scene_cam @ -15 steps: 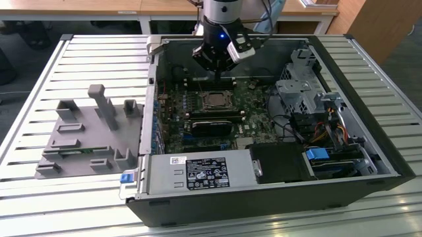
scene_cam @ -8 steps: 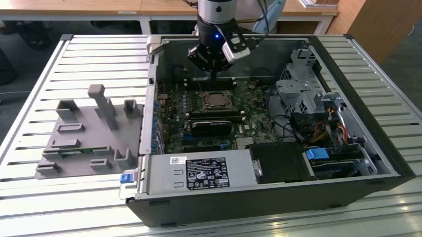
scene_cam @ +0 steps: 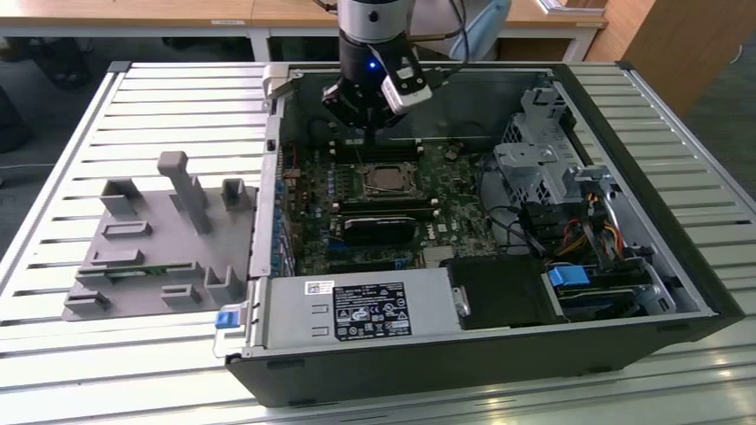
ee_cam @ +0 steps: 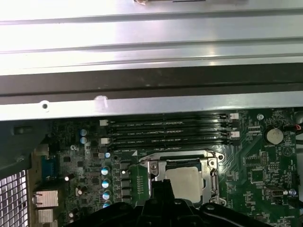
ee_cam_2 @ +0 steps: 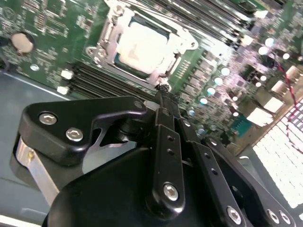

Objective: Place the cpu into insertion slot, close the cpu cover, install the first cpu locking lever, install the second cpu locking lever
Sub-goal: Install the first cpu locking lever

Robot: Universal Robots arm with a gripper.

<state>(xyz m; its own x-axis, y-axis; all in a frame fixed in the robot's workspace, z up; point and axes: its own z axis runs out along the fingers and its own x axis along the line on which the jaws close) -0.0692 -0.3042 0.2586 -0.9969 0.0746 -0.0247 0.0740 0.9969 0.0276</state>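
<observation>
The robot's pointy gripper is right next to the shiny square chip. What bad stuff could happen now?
1. The gripper hangs very near a corner of the cpu cover. A push that lands slightly off could scratch the cpu or bend that thin frame.
2. Small round capacitors and the memory slots stand right beside it, so a sideways slip might knock them.

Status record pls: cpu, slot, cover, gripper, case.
cpu: seated in the insertion slot, metal face up
cpu cover: looks down around the cpu's edges
gripper: shut, empty, tip by the slot's corner; contact unclear
computer case: open, lying on the slatted table
</observation>
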